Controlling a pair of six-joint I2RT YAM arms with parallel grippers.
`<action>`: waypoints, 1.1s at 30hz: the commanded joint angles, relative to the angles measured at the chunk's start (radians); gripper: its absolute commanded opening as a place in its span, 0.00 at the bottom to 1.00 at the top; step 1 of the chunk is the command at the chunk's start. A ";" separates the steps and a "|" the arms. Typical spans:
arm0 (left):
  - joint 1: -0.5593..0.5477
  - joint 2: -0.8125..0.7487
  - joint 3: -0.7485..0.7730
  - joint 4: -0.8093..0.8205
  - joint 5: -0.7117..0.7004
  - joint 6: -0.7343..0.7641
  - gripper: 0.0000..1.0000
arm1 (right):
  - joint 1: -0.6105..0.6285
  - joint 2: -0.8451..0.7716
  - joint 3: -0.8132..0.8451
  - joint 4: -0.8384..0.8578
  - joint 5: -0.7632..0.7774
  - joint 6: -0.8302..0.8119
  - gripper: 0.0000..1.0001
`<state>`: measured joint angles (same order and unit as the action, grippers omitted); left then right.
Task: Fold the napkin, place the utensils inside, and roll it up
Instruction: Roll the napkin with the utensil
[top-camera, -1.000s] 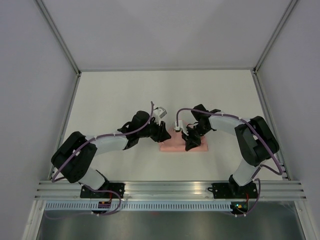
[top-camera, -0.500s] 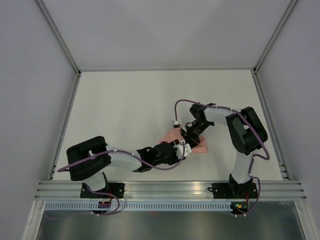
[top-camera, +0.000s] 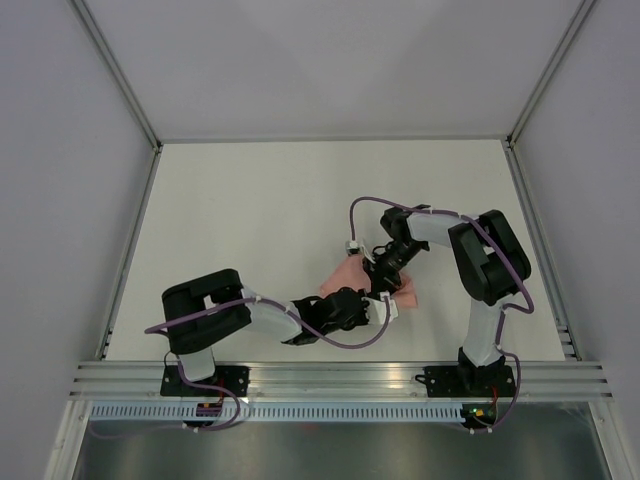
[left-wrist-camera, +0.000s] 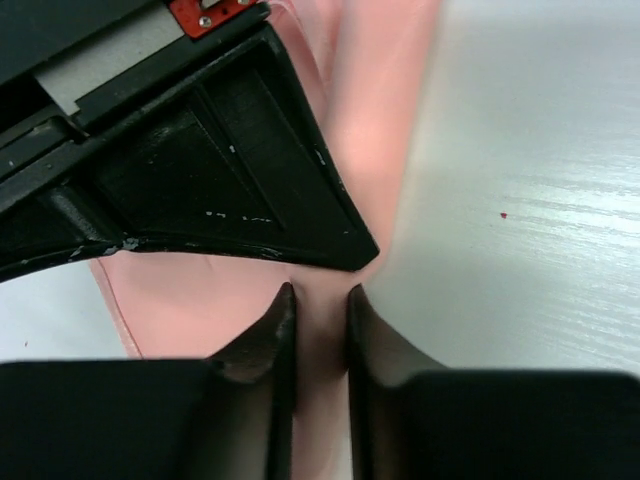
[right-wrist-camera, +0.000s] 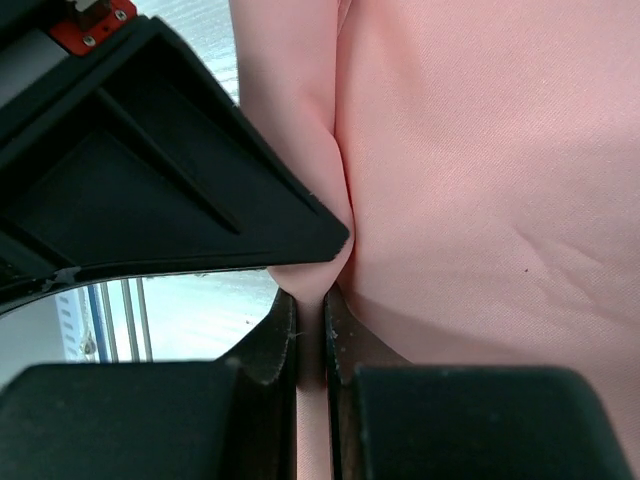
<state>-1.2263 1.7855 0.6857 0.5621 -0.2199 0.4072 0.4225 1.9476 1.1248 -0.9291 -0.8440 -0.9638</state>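
Pinching tight, the right gripper (right-wrist-camera: 310, 300) had its jaws pressed together on a raised ridge of the napkin (right-wrist-camera: 480, 150), with pink cloth spreading ahead of its tips. The left gripper (left-wrist-camera: 318, 300) nipped a thin pleat too, the bare table (left-wrist-camera: 540, 200) just beside it. The fold seemed to call for the left to hold on while the right let go. No utensils showed anywhere.

The left arm (top-camera: 215, 312) lies low, folded at the elbow near its base and stretched rightward. The left end effector (top-camera: 372, 308) sits just beside the right end effector (top-camera: 385, 278), nearer the bases. The right arm (top-camera: 487, 262) bends at a raised elbow and reaches left. Each pair of fingers is pinched nearly together on a fold of the napkin (right-wrist-camera: 470, 150).
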 joint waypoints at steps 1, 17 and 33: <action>0.011 0.038 0.028 -0.096 0.048 -0.011 0.16 | 0.005 0.065 -0.031 0.052 0.152 -0.062 0.01; 0.169 0.101 0.144 -0.382 0.554 -0.218 0.02 | -0.050 -0.185 -0.034 0.127 0.125 0.051 0.52; 0.366 0.253 0.305 -0.556 0.896 -0.347 0.02 | -0.160 -0.669 -0.233 0.390 0.135 0.192 0.56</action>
<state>-0.8818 1.9381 0.9970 0.2264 0.6155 0.1101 0.2642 1.3643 0.9539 -0.6186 -0.6979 -0.7811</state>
